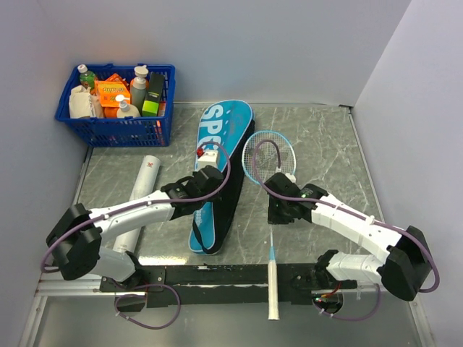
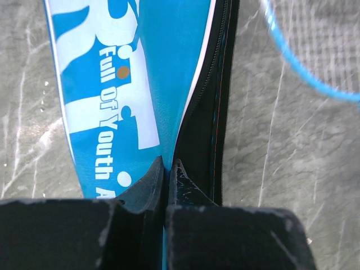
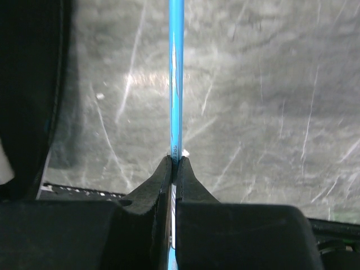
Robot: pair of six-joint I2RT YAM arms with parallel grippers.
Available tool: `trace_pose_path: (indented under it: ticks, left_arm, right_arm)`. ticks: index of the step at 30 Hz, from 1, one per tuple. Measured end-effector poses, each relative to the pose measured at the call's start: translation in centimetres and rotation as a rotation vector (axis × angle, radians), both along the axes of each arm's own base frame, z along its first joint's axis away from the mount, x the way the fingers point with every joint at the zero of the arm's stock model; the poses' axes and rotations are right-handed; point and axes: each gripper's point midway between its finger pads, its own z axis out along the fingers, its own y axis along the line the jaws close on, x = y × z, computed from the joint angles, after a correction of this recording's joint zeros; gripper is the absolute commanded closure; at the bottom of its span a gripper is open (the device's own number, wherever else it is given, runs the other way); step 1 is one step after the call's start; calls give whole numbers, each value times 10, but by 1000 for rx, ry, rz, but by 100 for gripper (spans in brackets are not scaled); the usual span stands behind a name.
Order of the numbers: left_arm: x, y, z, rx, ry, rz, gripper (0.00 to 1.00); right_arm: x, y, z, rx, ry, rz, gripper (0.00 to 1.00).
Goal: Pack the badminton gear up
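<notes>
Leftward of cover point(image 1: 226, 141) and racket point(image 1: 271, 246), white tube point(image 1: 141, 189), blue basket point(image 1: 123, 133).

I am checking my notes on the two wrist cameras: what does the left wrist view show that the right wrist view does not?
Only the left wrist view: the left gripper shut on the edge of the cover, the lettering "Full Of Youth", and part of the strung head of the racket. Only the right wrist view: the right gripper shut on the blue shaft. Both: the grey marbled table.
</notes>
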Motion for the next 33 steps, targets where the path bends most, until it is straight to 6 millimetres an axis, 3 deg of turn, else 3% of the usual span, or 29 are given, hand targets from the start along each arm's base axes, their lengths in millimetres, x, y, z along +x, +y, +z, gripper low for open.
trace_pose_path:
  ticks: [6,14,27,33]
  left_arm:
    - [1,5,15,-26,-31,26,99]
    - [1,6,14,-22,-29,26,99]
    - [2,5,16,-33,-33,31,99]
    - [3,2,17,-63,-32,38,99]
  right_arm:
    - [-13,6,-4,-7,17,25,100]
    - [-17,24,-17,-47,65,76,100]
    - [33,92,5,-13,29,141,100]
    - [67,115,-9,-5,30,161,100]
